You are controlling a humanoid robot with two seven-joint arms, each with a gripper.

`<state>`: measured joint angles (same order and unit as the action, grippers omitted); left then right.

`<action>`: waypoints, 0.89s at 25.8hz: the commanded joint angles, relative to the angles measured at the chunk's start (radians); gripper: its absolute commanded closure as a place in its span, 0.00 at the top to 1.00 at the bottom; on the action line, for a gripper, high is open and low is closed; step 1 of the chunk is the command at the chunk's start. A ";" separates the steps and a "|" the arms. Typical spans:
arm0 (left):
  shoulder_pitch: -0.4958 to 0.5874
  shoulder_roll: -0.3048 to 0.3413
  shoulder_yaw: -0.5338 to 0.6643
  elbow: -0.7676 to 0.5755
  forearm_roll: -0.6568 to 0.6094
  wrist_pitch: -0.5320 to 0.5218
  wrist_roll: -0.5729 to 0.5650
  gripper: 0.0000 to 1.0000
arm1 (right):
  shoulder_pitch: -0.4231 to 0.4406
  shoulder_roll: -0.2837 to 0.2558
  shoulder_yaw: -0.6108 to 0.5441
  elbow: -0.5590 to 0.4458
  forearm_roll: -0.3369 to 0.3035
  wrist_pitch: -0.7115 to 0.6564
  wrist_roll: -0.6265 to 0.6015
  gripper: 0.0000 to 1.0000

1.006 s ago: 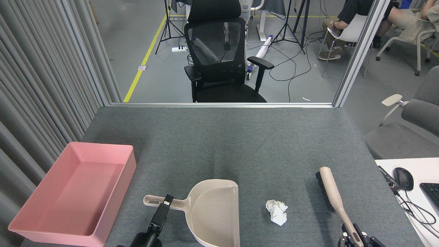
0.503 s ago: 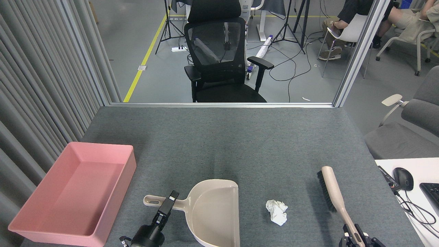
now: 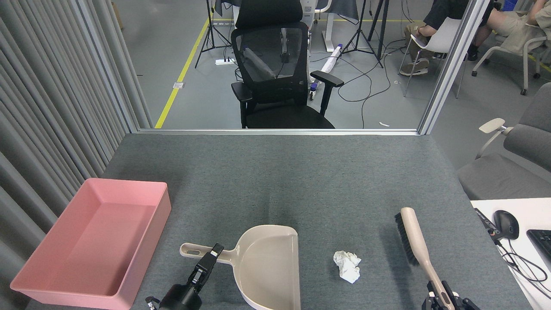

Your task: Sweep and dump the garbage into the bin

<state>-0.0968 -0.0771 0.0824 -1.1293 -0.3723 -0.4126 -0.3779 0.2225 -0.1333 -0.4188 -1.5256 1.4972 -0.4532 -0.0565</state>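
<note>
One crumpled white wad of garbage (image 3: 348, 266) lies on the grey table between a beige dustpan (image 3: 269, 267) and a beige brush (image 3: 412, 239) with black bristles. My left gripper (image 3: 213, 255) is shut on the dustpan's handle, at the bottom centre-left of the head view. At the bottom right, my right gripper (image 3: 440, 293) is shut on the end of the brush handle. The brush head points away from me, right of the wad and apart from it. The pink bin (image 3: 148, 241) stands at the left, and nothing shows inside it.
A grey felt table top (image 3: 280, 181) stretches to a metal rail at the far edge. Ribbed grey panels line the left side. A white desk (image 3: 523, 258) with a mouse and cables adjoins the right. A black office chair stands beyond the far edge.
My left arm has swung, its wrist sliding left while the fingertips shifted right along the dustpan handle. The brush head has drifted slightly. The wad has not moved.
</note>
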 commanded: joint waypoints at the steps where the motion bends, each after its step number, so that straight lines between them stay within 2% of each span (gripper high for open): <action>1: 0.000 -0.001 0.013 0.002 0.001 -0.008 -0.022 0.20 | 0.008 0.001 0.005 -0.005 0.000 -0.005 -0.006 0.18; 4: 0.000 0.000 0.014 0.003 0.001 -0.022 -0.039 0.11 | 0.029 0.021 0.003 -0.016 0.000 -0.025 -0.006 0.17; 8: -0.003 -0.001 0.019 0.000 -0.002 -0.029 -0.087 0.06 | 0.080 0.026 -0.002 -0.038 0.000 -0.038 -0.008 0.17; 12: -0.006 -0.001 0.020 -0.001 -0.023 -0.026 -0.087 0.06 | 0.101 0.029 0.000 -0.039 -0.002 -0.052 -0.025 0.17; 18: -0.006 -0.001 0.019 -0.001 -0.045 -0.022 -0.079 0.06 | 0.107 0.078 0.011 -0.042 0.000 -0.056 -0.026 0.16; 23: -0.004 -0.001 0.019 -0.007 -0.046 0.012 -0.050 0.06 | 0.124 0.081 0.044 -0.042 0.000 -0.070 -0.026 0.15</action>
<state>-0.1025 -0.0788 0.1011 -1.1341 -0.4167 -0.4201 -0.4481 0.3401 -0.0549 -0.3997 -1.5676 1.4969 -0.5188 -0.0869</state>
